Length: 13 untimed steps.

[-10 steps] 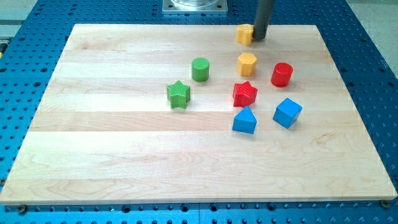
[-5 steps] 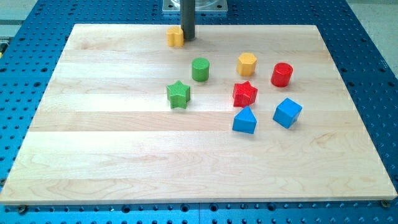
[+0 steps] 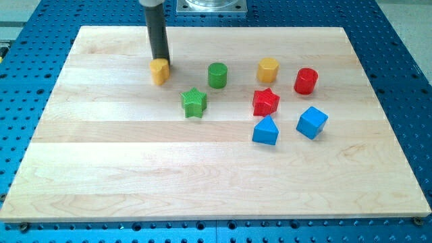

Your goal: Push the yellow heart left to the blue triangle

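The big wooden surface [image 3: 101, 175] fills most of the picture. It sits on a blue table with lots of little holes [image 3: 405, 40]. At the top middle of the picture a gray metal plate [image 3: 211, 7] pokes in.

A dark rod [image 3: 156, 27] comes down from the top of the picture, a bit left of the middle. There is no pincer on this arm, so nothing opens or shuts, only the rod. My tip [image 3: 161, 61] is at the rod's low end. It touches the top edge of the yellow heart [image 3: 159, 71].

The yellow heart is in the upper part of the surface, left of the middle. It is the block farthest to the left.

The blue cube [image 3: 311, 122] is on the right side, near the middle height. The blue triangle [image 3: 265, 130] is just left of it and a little lower. It is well apart from the yellow heart, down and to the right.

The red star [image 3: 266, 102] sits just above the blue triangle. The red round block [image 3: 306, 81] is up and to the right of the star. The other yellow block [image 3: 268, 69], with flat sides, is left of the red round block.

The green round block [image 3: 217, 75] is right of the yellow heart. The green star [image 3: 194, 102] is below them, between the two.
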Available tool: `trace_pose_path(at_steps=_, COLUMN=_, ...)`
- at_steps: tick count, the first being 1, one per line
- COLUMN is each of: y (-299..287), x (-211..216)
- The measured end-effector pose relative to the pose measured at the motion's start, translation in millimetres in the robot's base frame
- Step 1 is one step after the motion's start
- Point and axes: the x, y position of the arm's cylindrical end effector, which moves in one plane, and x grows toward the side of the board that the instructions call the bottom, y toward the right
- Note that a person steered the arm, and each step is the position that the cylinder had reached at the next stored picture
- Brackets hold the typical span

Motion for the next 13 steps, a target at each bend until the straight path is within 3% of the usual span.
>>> trace_pose_path(at_steps=2, y=-25, x=120)
trace_pose_path(at_steps=4, y=-34, x=99)
trace_pose_path(at_steps=7, y=5, x=90)
trace_pose_path(at_steps=9, y=15, x=148)
trace_pose_path(at_steps=10, y=25, x=156)
trace_pose_path(at_steps=11, y=23, x=134)
trace_pose_path(at_steps=13, y=75, x=144)
